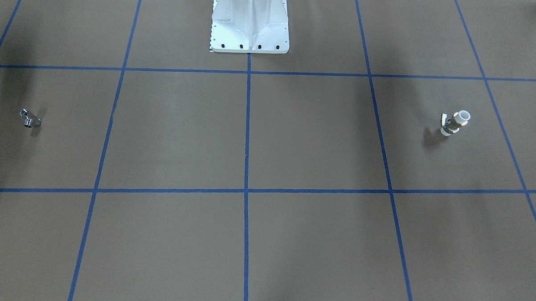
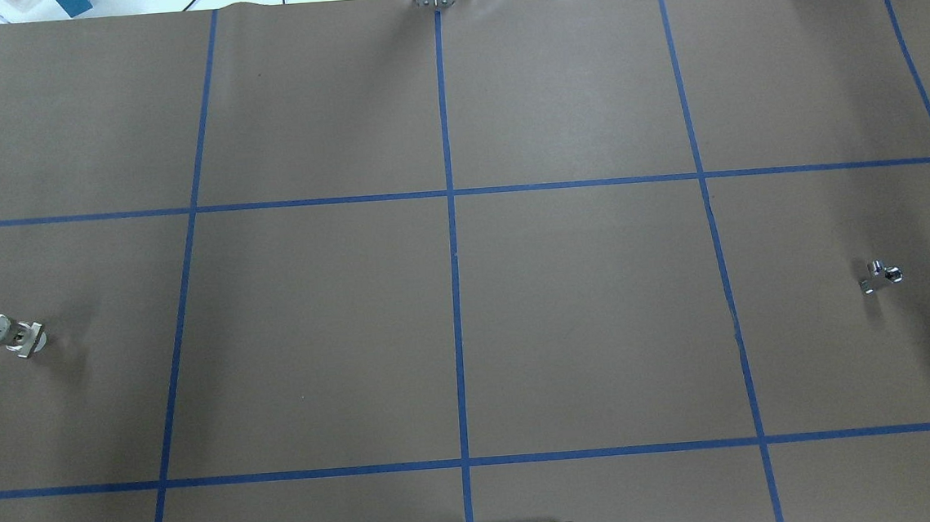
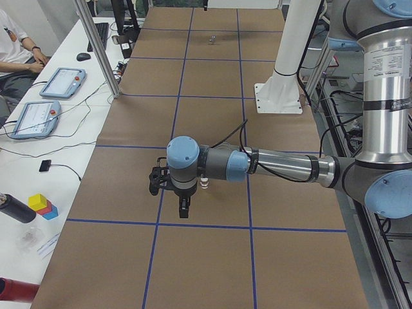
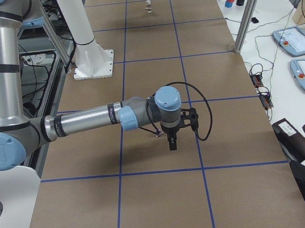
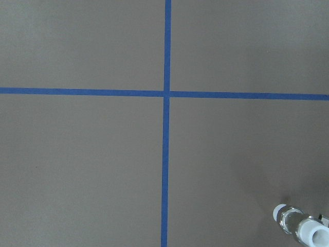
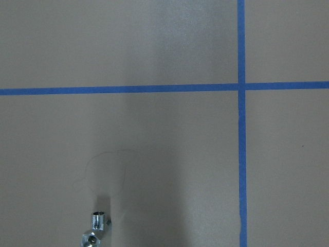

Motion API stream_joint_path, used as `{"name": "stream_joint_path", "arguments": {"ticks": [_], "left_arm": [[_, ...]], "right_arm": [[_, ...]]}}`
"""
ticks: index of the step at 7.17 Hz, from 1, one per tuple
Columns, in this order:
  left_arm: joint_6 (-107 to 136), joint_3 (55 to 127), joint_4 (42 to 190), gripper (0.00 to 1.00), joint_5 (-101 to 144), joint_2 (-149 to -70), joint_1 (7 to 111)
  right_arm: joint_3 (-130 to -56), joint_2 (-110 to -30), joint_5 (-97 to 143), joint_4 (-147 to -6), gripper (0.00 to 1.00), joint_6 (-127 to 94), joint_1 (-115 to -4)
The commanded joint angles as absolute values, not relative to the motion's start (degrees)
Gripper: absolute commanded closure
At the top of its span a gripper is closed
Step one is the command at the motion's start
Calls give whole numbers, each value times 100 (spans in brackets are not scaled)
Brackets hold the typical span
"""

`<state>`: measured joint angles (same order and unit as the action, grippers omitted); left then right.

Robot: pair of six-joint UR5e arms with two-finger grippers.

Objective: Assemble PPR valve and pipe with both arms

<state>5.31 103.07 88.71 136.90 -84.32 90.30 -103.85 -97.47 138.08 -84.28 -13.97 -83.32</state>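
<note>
Overhead exterior puts the PPR valve (image 2: pixel 8 334) far left, the pipe (image 2: pixel 880 276) far right. Centre your left gripper (image 3: pixel 183 212) and right gripper (image 4: pixel 172 145) above them before descending. Both grippers' jaws stand open.

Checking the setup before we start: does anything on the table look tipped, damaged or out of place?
Nothing stands out. The valve stands on end near the table's left end, and the pipe lies near the right end. Both look whole, and nothing is spilled.

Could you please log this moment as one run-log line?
phase: pre-grasp | PPR valve: on table, ungrasped | pipe: on table, ungrasped | left gripper: near valve, open | right gripper: near pipe, open
</note>
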Motion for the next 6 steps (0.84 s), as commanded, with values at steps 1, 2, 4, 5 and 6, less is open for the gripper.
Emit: {"name": "stream_joint_path", "arguments": {"ticks": [1,2,4,5,6], "left_arm": [[580,10379,8868,0,13684,-8420,9026],[580,10441,8877,0,13693,-8411,9026],[545,10520,8903,0,13702,-8393,9000],[554,10512,8921,0,13693,-8394,8974],[562,10512,8947,0,13693,-8402,8843]], "right_arm": [[-10389,-9738,13808,-8420,0,-1397,-8332],[-10389,-9738,13790,-8420,0,-1380,-8332],[-10389,-9747,13816,-8420,0,-1397,-8323],[-10389,-9738,13799,-8420,0,-1432,-8323],[-10380,-9738,13790,-8420,0,-1433,-8315]]}}
